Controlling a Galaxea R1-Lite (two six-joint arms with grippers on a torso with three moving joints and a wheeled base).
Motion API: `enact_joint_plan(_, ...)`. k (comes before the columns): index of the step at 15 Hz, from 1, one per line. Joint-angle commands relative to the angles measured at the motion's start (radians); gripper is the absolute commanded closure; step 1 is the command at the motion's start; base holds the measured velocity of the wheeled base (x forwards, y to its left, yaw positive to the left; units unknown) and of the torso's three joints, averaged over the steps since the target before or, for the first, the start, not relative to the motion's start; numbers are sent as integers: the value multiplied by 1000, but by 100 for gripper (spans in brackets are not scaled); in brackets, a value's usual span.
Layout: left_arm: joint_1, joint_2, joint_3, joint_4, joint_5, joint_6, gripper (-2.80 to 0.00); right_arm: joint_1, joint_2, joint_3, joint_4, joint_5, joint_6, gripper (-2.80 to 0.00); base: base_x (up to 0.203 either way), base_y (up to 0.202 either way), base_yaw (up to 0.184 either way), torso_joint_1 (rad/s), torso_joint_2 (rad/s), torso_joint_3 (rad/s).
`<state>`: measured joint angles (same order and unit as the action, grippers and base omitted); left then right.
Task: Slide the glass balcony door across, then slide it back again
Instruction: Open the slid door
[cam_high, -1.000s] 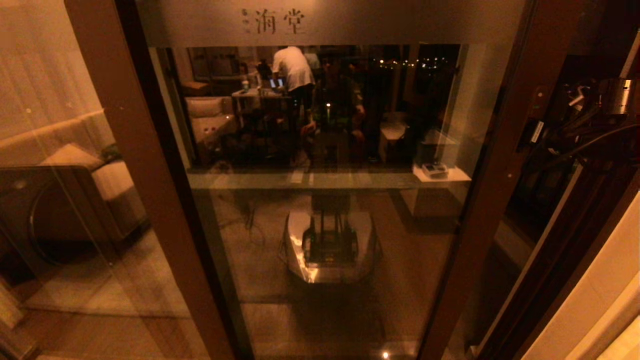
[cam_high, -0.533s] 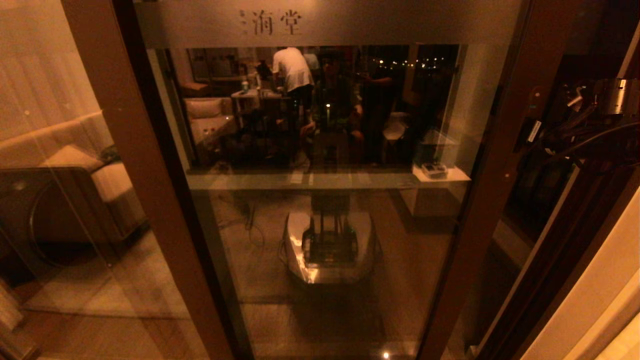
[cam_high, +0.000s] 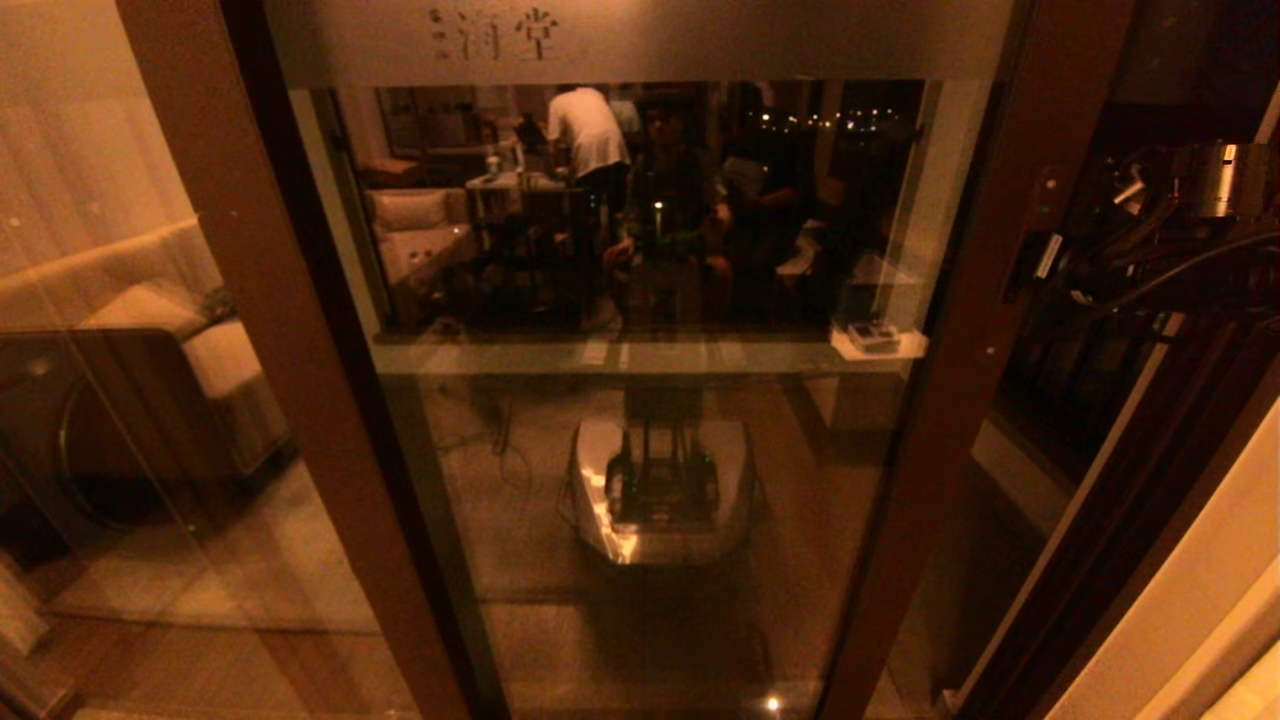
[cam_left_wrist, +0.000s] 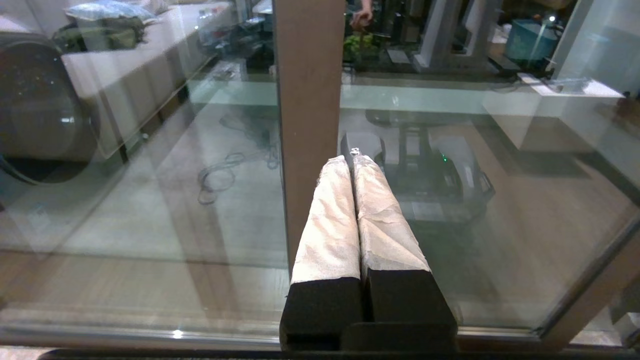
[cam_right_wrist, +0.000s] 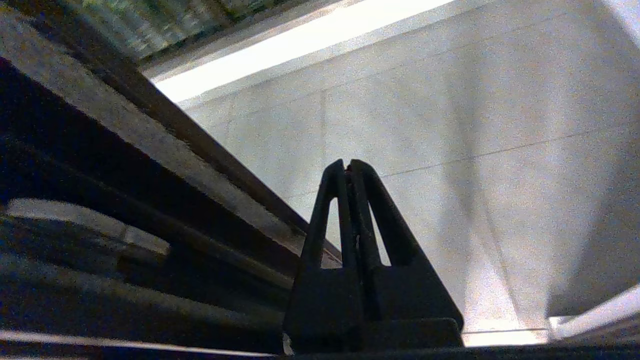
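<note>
The glass balcony door (cam_high: 650, 450) fills the head view, its frosted top band (cam_high: 700, 40) printed with Chinese characters. Its brown right upright (cam_high: 950, 420) carries the slim handle plate (cam_high: 1040, 200). My right gripper (cam_high: 1030, 268) rests against that upright's edge near the plate; in the right wrist view this gripper (cam_right_wrist: 346, 164) is shut with nothing held. A dark gap (cam_high: 1090, 400) lies open right of the upright. My left gripper (cam_left_wrist: 350, 159), wrapped in white, is shut and parked low before a plain brown upright (cam_left_wrist: 307, 100); it is out of the head view.
A fixed pane with a handle-less upright (cam_high: 270, 350) stands at the left, a washing machine drum (cam_high: 90, 440) behind it. The dark door jamb and tracks (cam_high: 1140, 450) and a pale wall (cam_high: 1190, 600) close the right side. My own base is reflected in the glass (cam_high: 660, 490).
The door has slid to the left: its characters and right upright have shifted leftward, and the right arm has followed it. The gap at the right has widened.
</note>
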<state>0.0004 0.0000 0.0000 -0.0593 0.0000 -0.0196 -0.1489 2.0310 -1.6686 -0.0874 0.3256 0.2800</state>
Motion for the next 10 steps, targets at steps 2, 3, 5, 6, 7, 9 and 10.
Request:
enact_joint_plan(2,0,0,21,-1,0,0,0,-1,-40,36,-1,-2,-1,0,0,0,0,0,0,0)
enact_joint_plan(3,0,0,21,-1,0,0,0,6,-51,45,-1,-2,-1,0,0,0,0,0,0,0)
enact_joint_plan(5,1,0,21,-1,0,0,0,27,-74,58,-2,-2,-2,0,0,0,0,0,0,0)
enact_joint_plan(6,0,0,21,-2,0,0,0,38,-79,59,-2,-3,-2,0,0,0,0,0,0,0)
enact_joint_plan(7,0,0,21,-1,0,0,0,48,-81,61,-2,-3,-2,0,0,0,0,0,0,0)
enact_joint_plan(9,1,0,21,-1,0,0,0,60,-86,70,-2,-4,-2,0,0,0,0,0,0,0)
enact_joint_plan(10,0,0,21,-1,0,0,0,74,-90,77,-2,-5,-2,0,0,0,0,0,0,0)
